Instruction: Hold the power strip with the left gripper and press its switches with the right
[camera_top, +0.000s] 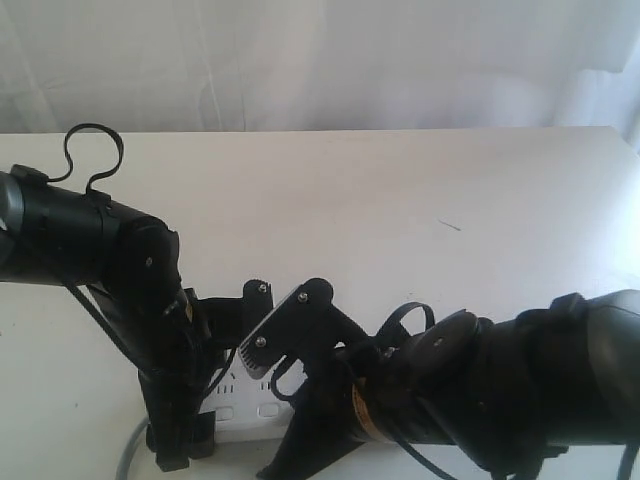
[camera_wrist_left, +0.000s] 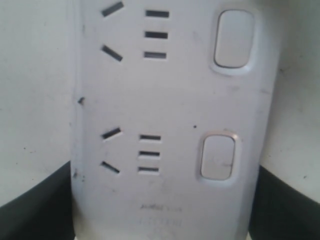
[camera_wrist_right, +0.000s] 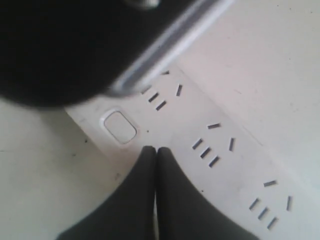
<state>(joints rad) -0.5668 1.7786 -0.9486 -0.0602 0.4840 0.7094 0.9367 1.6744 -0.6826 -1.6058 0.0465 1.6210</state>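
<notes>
- One power strip (camera_top: 243, 408) lies flat on the white table (camera_top: 420, 200), at its near edge, between the two arms. Its grey cord (camera_top: 128, 458) leaves past the left arm.
- The left gripper (camera_top: 180, 442) points down at the strip. The right gripper (camera_wrist_right: 155, 150) reaches in from the right with a black ribbed plate (camera_top: 264, 342) on top.
- The left wrist view alone shows two switches (camera_wrist_left: 233, 39) and two socket groups. It also shows the left fingers (camera_wrist_left: 35, 210) set wide apart, one against each long edge of the strip, clamping it.
- The right wrist view alone shows one switch and three clear socket groups. The right fingers (camera_wrist_right: 140, 195) are pressed together, with their tips over the strip's face just beside that switch. Whether they touch it cannot be told.
- The exterior view shows two switches below the arms; much of the rest of the strip is hidden.
</notes>
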